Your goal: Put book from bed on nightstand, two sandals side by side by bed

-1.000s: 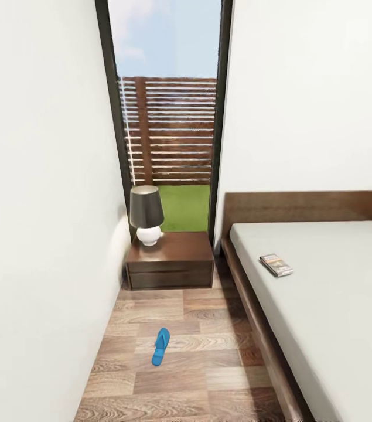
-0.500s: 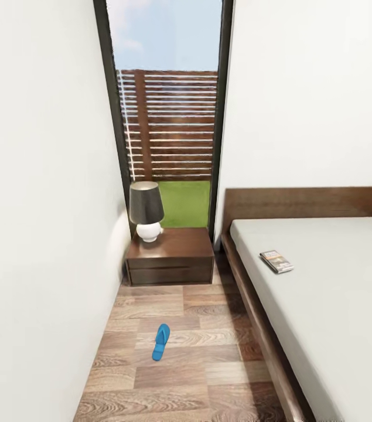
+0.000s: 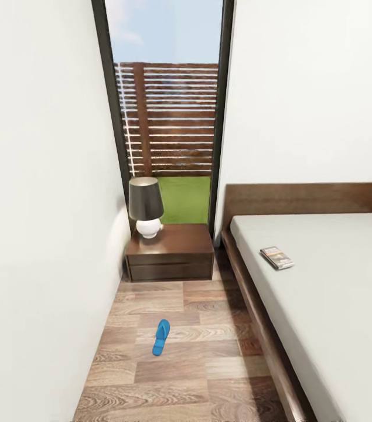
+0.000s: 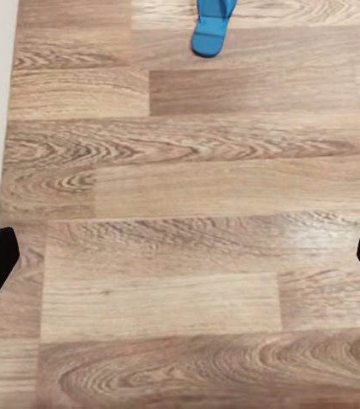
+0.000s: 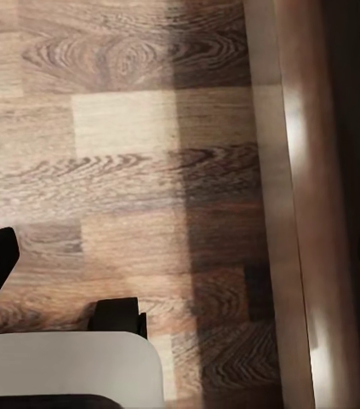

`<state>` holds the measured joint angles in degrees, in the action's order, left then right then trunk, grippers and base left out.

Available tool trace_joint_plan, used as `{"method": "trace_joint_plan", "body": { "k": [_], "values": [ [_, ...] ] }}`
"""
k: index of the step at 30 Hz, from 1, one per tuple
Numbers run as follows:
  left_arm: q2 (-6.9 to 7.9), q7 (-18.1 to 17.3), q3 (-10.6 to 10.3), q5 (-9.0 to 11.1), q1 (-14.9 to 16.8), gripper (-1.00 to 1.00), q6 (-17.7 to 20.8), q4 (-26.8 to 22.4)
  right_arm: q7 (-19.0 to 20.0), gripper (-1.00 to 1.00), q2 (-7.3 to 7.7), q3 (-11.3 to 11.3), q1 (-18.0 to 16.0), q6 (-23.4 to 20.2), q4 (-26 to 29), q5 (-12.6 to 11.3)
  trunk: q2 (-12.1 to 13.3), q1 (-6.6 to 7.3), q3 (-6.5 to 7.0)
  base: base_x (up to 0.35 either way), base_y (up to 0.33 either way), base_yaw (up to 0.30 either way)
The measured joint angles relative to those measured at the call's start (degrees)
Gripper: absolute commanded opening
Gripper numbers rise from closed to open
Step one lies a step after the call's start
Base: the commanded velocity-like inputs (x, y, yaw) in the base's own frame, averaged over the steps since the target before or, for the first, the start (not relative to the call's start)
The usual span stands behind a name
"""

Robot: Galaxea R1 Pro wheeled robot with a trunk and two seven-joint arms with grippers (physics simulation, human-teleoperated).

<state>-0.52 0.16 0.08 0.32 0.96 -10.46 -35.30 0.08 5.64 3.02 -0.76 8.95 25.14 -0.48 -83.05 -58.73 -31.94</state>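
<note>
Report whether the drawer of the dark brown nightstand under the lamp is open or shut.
Shut. The dark brown wooden nightstand shows a flat front in the head view, its drawer face flush with the cabinet body, nothing pulled out over the wood-plank floor.

Head camera faces the window (image 3: pixel 168 117); both wrist cameras look down at floor (image 4: pixel 188 213).

Small dark book (image 3: pixel 277 257) flat on the pale mattress of the brown-framed bed (image 3: pixel 326 293) at frame right, glossy brown nightstand (image 3: pixel 171 252) at centre by the window, one blue sandal (image 3: pixel 161 337) flat on plank floor, lower centre
</note>
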Motion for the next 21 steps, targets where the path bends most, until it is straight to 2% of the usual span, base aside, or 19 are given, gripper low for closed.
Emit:
{"method": "trace_joint_plan", "body": {
  "k": [21],
  "values": [
    [0.00,0.01,0.00,0.00,-0.01,1.00,0.00,-0.01,0.00,1.00,0.00,0.01,0.00,-0.02,-0.03,0.00,0.00,0.00,-1.89,0.000,0.000,0.000]
  ]
}}
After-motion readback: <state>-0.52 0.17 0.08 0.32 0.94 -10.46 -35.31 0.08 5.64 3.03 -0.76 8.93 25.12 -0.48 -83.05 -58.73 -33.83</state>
